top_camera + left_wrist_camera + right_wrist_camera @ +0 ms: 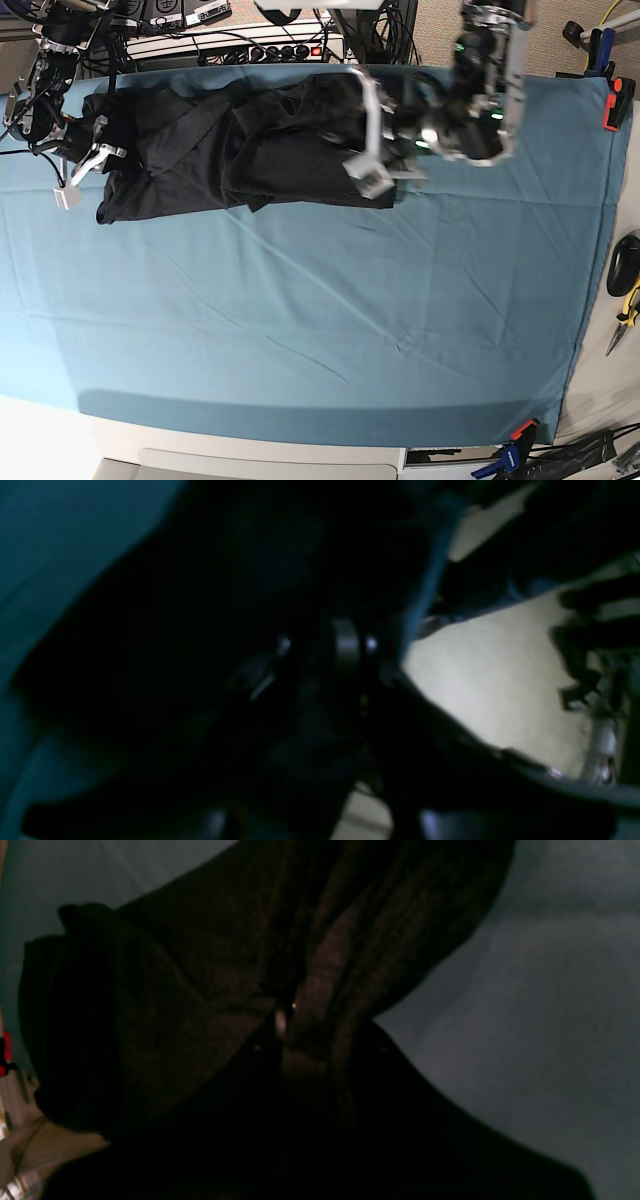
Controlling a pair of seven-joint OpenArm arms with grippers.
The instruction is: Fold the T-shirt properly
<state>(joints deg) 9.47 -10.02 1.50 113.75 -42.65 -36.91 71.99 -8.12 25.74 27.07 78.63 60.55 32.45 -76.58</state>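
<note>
- Right hand: positioned at the worktop's far-left corner region in the base view, at the left end of the T-shirt. In the base view its fingers look closed on the cloth edge. The right wrist view shows dark fabric gathered into tight folds converging on the hand, which suggests a pinch on the shirt. The fingers themselves are lost in shadow there, so the closure cannot be confirmed from that view.
- Left hand: positioned at the opposite, right end of the garment, near the middle of the worktop's far edge. Its fingers lie over the shirt's right-hand border. The left wrist view is too dark and blurred to show whether they are parted or clamped; state undetermined.
- T-shirt: lies crumpled, plain dark side showing, as a band along the far edge of the worktop. It is not yet a flat rectangle. No print is visible.
- Governing relation: the garment's long axis runs parallel to the far edge, left to right, with one hand at each end. Each hand is nearest its own end; neither is near the middle.
- Judgement: any coming fold or stretch turns on this axis. The left end probably needs to travel over to the right, while the right end stays in place.
- Risk: an uneven grip at either end would likely skew the fabric.
</note>
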